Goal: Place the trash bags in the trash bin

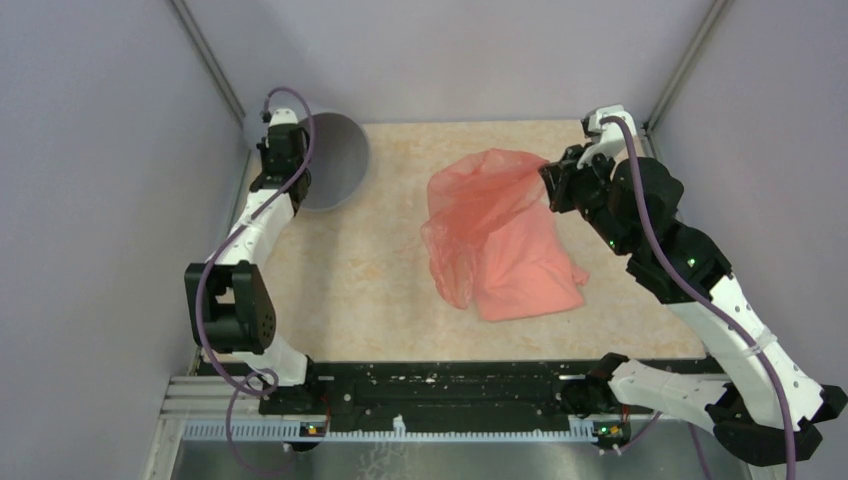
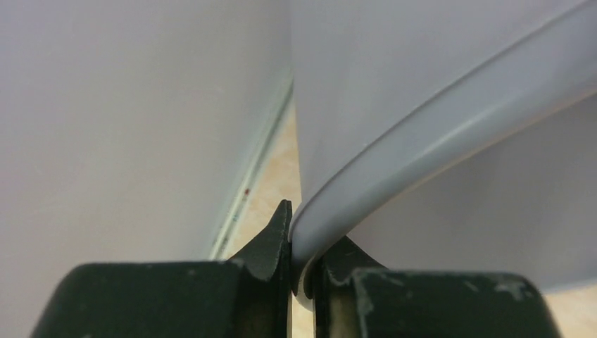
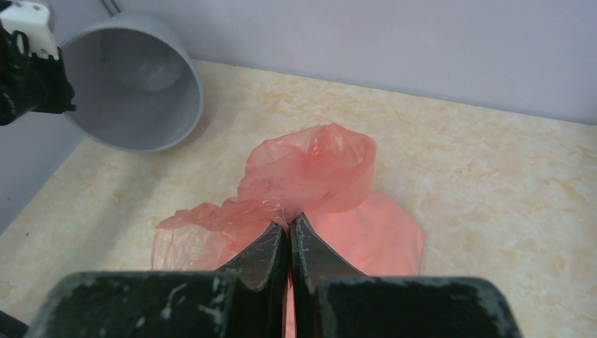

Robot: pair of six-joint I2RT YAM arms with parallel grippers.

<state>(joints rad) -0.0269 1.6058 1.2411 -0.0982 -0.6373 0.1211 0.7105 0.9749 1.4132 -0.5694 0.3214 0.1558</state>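
While the trash bags [image 1: 510, 250] lie on the table [image 1: 380, 290] well to the right of the trash bin [image 1: 335, 160], all of them are outside it. They are thin orange-red film. The lower ones form a flat pile on the tabletop, and one translucent bag on top is pulled up into a crumpled peak on the side of the pile away from the bin. The right gripper [image 3: 287, 232] has this peak: its jaws are closed almost fully, with only the film pinched between the tips. The grey bin is in the far left corner, close to the wall [image 1: 100, 150], and it is tilted so that its open mouth looks toward the bags. The left gripper [image 2: 301, 243] holds the bin at its rim. Its jaws are nearly closed, with one finger on each side of the rim, and the rim is clamped between them.
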